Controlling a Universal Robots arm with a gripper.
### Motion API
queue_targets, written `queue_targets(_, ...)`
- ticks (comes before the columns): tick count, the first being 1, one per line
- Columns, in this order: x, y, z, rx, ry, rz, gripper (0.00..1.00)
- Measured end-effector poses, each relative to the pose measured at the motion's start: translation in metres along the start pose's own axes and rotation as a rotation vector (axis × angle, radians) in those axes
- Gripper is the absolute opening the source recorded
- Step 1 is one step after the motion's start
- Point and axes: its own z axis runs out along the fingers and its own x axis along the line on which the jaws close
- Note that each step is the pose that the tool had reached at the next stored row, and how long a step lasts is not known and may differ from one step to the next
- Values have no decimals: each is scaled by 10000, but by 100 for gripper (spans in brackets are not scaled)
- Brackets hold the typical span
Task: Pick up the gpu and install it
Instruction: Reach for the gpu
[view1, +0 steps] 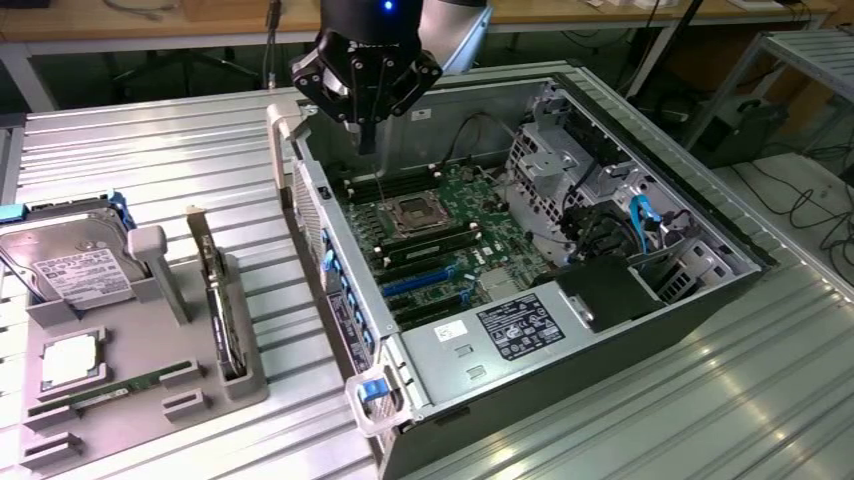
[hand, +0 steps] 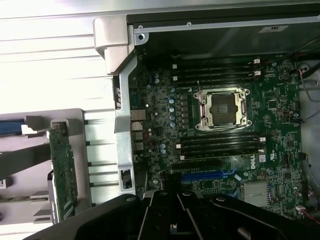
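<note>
black gripper (view1: 367, 140), green gpu (hand: 62, 170), green motherboard (view1: 447, 215) with blue slots (view1: 424, 280), white-labelled silver hard drive (view1: 74, 265).

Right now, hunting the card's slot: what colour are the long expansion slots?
The slots are blue; exterior view.

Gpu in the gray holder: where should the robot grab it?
The gpu stands on edge in the gray holder, whose slot hides its lower part and leaves the top edge free. So probably pinch its upper long edge, coming straight down from above.
</note>
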Motion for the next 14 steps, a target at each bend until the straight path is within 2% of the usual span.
queue_targets(14,102,-33,-4,1,0,1,11)
